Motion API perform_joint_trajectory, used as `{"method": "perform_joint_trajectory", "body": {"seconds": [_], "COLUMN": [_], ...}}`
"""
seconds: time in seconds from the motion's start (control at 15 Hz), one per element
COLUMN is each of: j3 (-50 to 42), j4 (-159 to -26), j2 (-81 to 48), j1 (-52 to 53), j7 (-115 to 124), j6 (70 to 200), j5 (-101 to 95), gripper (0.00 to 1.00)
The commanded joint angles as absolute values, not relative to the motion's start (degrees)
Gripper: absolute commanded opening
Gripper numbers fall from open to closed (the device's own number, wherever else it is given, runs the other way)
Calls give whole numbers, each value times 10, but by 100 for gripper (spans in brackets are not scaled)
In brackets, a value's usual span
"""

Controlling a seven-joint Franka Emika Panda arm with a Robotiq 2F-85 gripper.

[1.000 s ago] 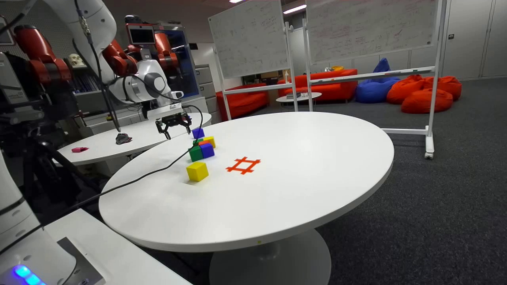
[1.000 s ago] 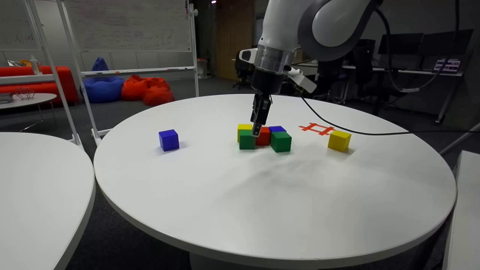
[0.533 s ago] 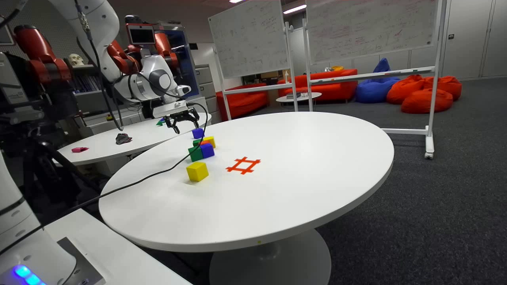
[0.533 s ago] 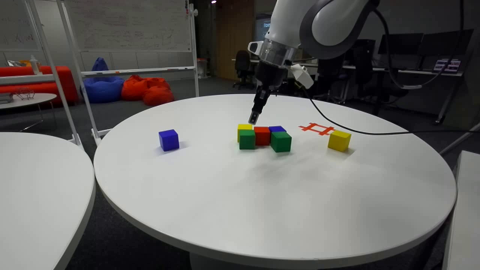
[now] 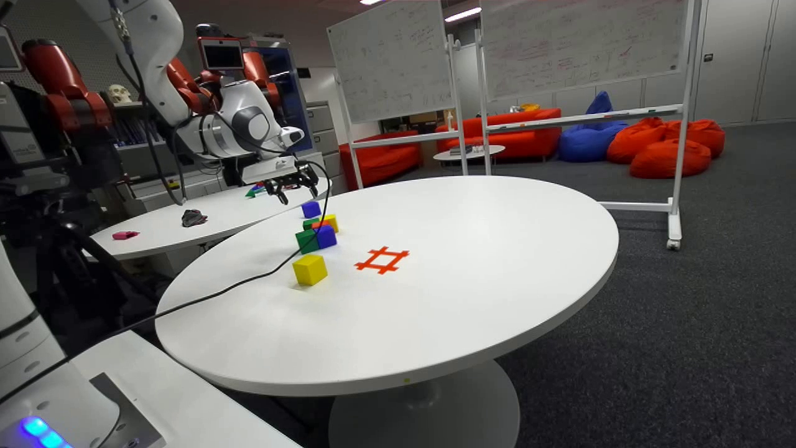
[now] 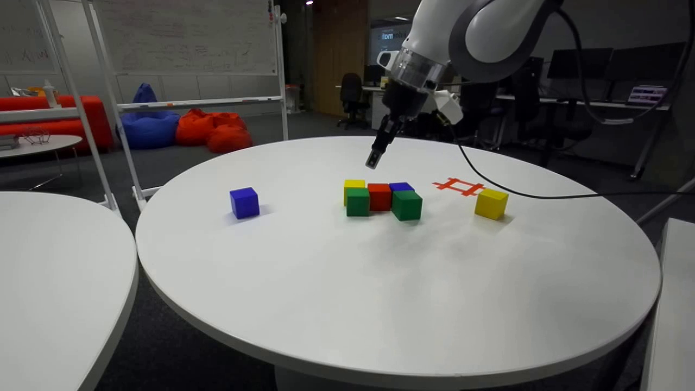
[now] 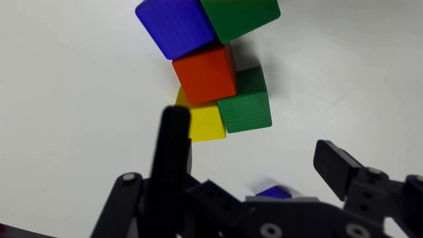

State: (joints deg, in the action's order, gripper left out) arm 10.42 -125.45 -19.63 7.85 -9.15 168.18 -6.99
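Dark carpet (image 5: 715, 280) and whiteboards (image 5: 392, 68) behind a round white table (image 6: 336, 320). Raised over it, a white arm (image 6: 431, 30) and a gripper (image 5: 299, 197) with jaws spread wide, near a huddle of five cubes (image 6: 380, 197). Nearby, a red tape mark (image 5: 377, 267). Huddled: red cube (image 7: 205, 74) midway, blue cube (image 7: 175, 28) and green cube (image 7: 243, 16) at one end, yellow cube (image 7: 208, 124) and second green cube (image 7: 246, 112) at the other. Apart, lone yellow cube (image 6: 491, 204) and lone blue cube (image 6: 244, 203).
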Motion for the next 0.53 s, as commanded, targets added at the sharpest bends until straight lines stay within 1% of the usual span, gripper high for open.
{"method": "perform_joint_trajectory", "body": {"seconds": [0.0, 0.2, 0.47], "j3": [104, 104, 74], "j4": [-1255, -1255, -1259], "j2": [-195, -195, -187], "j1": [79, 79, 92], "j7": [-93, -93, -59], "j6": [1680, 1681, 1689], "j5": [-68, -68, -78], "gripper": [100, 100, 100]}}
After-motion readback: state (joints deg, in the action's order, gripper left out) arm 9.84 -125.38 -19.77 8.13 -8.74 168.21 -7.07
